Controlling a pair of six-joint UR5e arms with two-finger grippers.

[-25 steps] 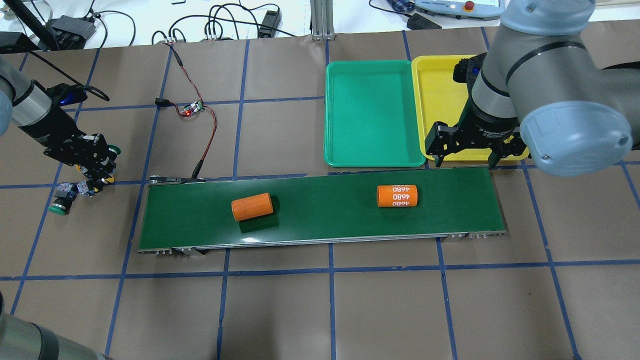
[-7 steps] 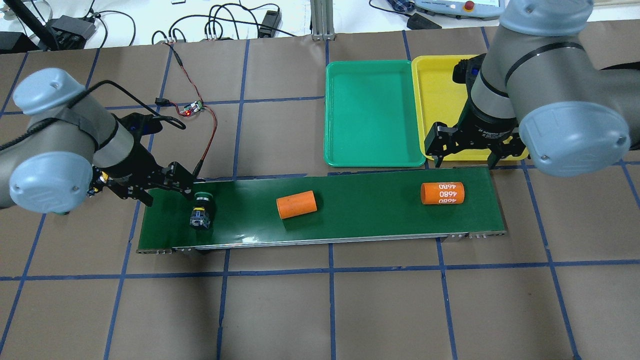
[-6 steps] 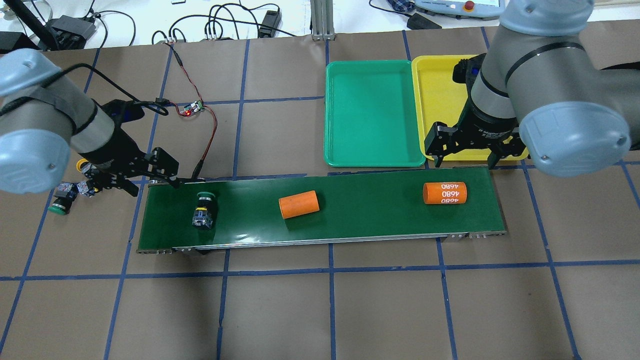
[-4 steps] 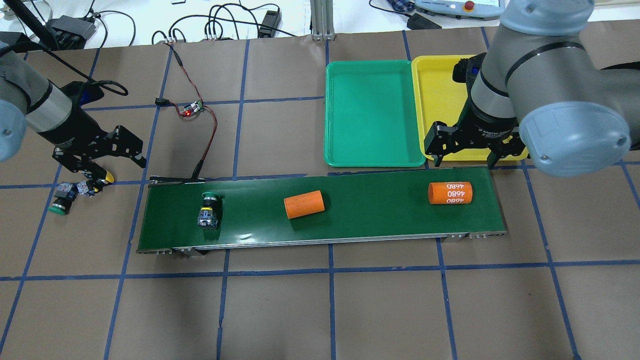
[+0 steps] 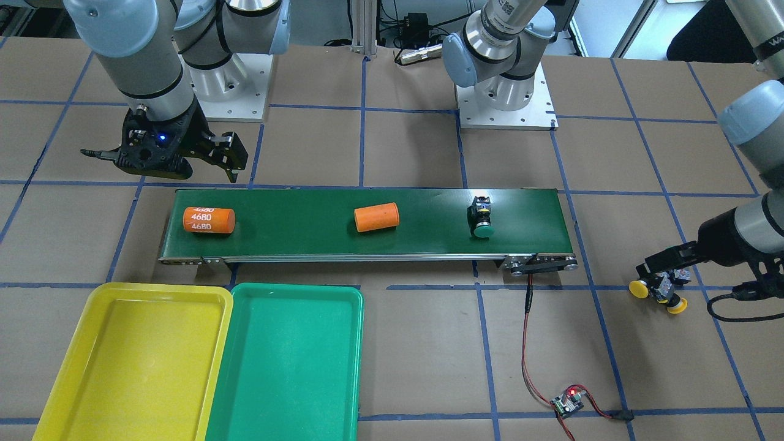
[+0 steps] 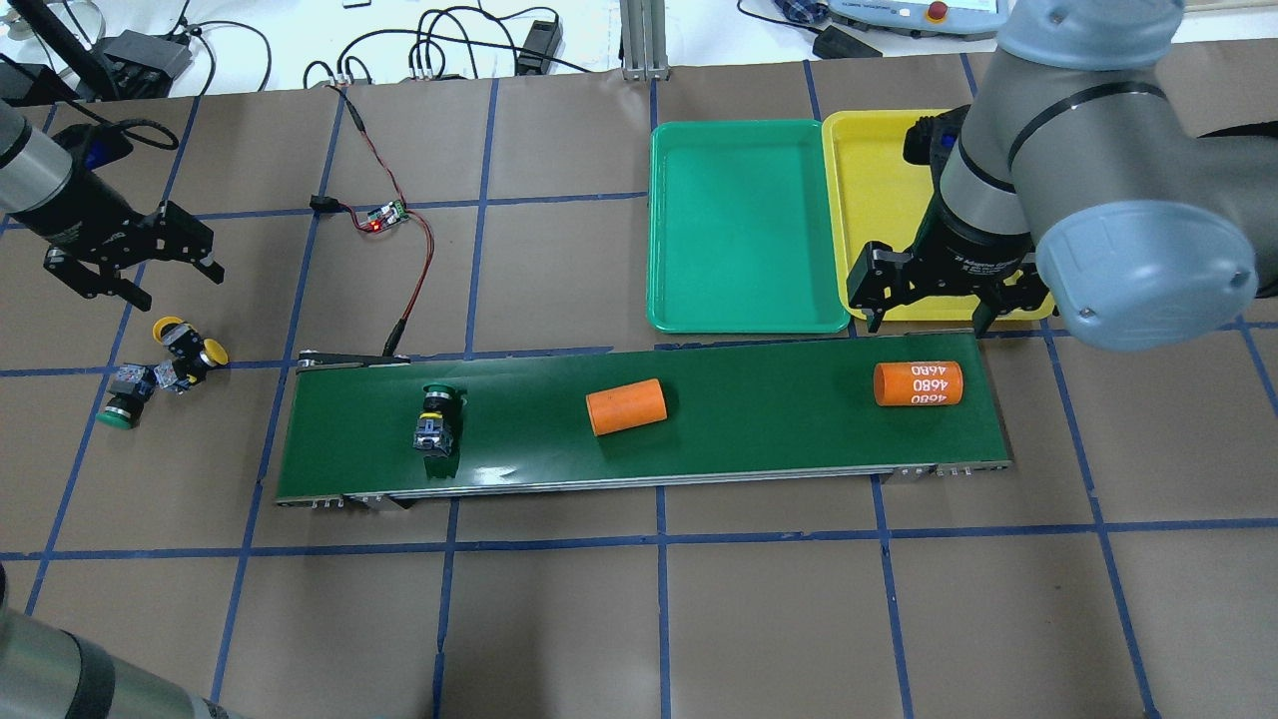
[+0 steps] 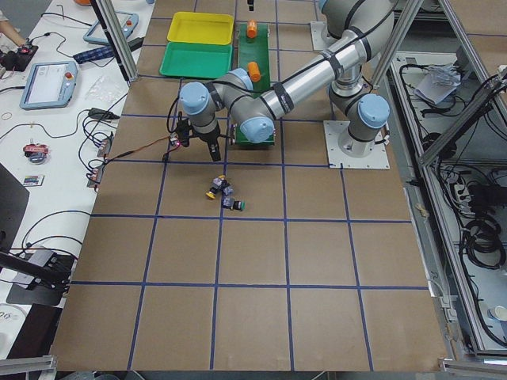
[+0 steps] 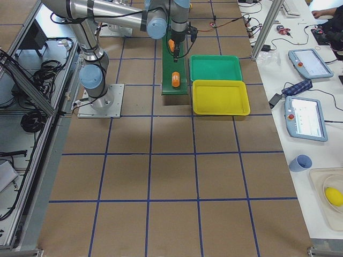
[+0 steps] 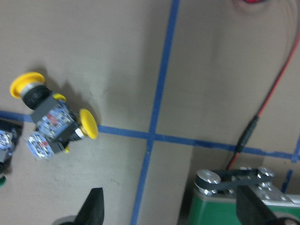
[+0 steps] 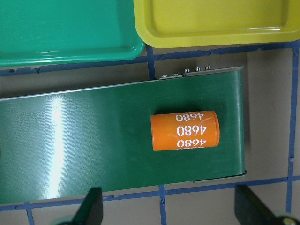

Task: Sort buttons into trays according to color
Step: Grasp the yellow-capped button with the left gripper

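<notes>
While the left pincer [image 6: 180, 290] gapes empty, yellow buttons [image 6: 185, 345] lie near it, untouched.

Looked like a robotics lab for sure. Had teach pendants [image 8: 306, 119] on the side bench [image 8: 321, 155], loose cables [image 6: 431, 68], aluminium framing [image 6: 644, 40] and a tape-gridded table [image 6: 559, 619].

The left hand [image 6: 178, 288] had been down at the buttons beside the belt [image 6: 749, 429] with a green button [image 6: 437, 424] in its fingers. It carried that button onto the belt's near end, let go and drew back. It ended spread and empty above the surface, just beyond the remaining buttons [image 6: 185, 345]. The green button then rode along the belt toward the trays [image 6: 744, 225]. The plain cylinder [image 6: 626, 405] and the 4680 cylinder [image 6: 918, 383] travelled the same way, the latter nearing the belt's far end.
</notes>
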